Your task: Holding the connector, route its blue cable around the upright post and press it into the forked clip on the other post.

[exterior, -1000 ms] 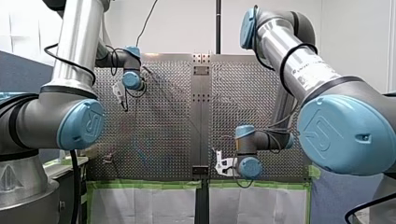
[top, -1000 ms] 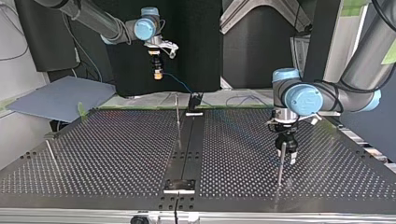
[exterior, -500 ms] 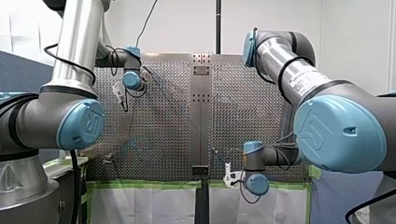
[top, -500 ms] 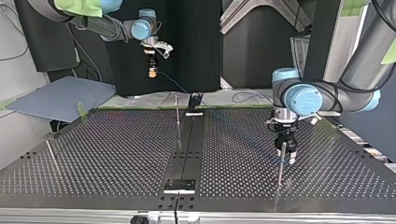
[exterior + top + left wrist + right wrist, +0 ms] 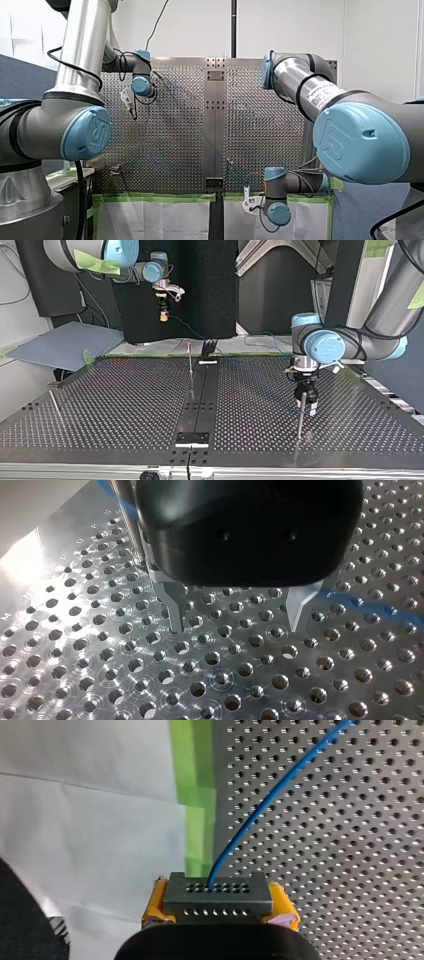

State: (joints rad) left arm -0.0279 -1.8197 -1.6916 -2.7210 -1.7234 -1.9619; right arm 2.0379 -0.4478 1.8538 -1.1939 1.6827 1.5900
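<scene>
Left gripper (image 5: 235,622): metal fingers spread, nothing between them, low over perforated table (image 5: 100,655); thin post (image 5: 299,425) just beside.
Right gripper (image 5: 220,912): yellow pads clamped on dark connector (image 5: 218,890), raised past table's far edge in top view; blue cable (image 5: 265,800) running over table.
</scene>
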